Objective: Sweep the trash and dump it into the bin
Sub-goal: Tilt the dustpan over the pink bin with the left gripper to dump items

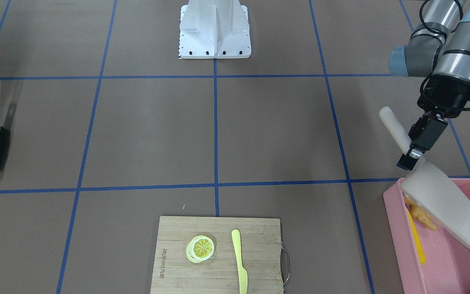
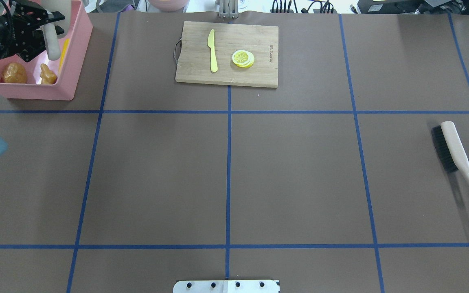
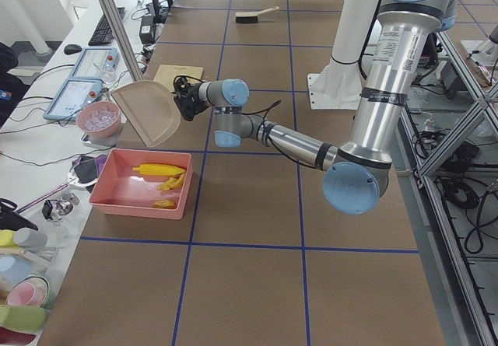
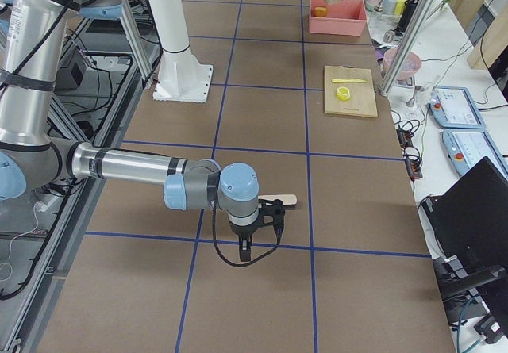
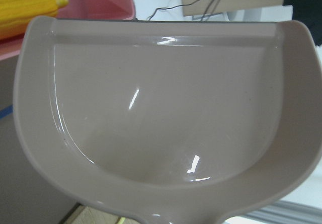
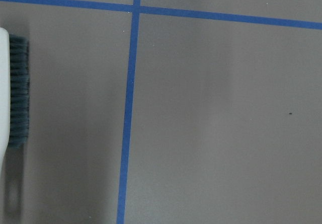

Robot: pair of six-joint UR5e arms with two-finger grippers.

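Dustpan (image 1: 443, 200) tilted over the pink bin (image 1: 392, 212) at a corner of the table (image 1: 259, 134)
Left gripper (image 1: 409, 157) pinches its handle; the right gripper (image 4: 270, 210) is spread; the brown surface is gridded with blue tape.

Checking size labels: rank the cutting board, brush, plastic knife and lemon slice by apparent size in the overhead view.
1. cutting board
2. brush
3. plastic knife and lemon slice, about alike: knife longer, slice wider.

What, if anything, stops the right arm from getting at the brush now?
Probably yes, it can reach it. The brush lies alone on the table, its handle uncovered, and the right gripper hangs close by it with nothing between them. That gripper is open.
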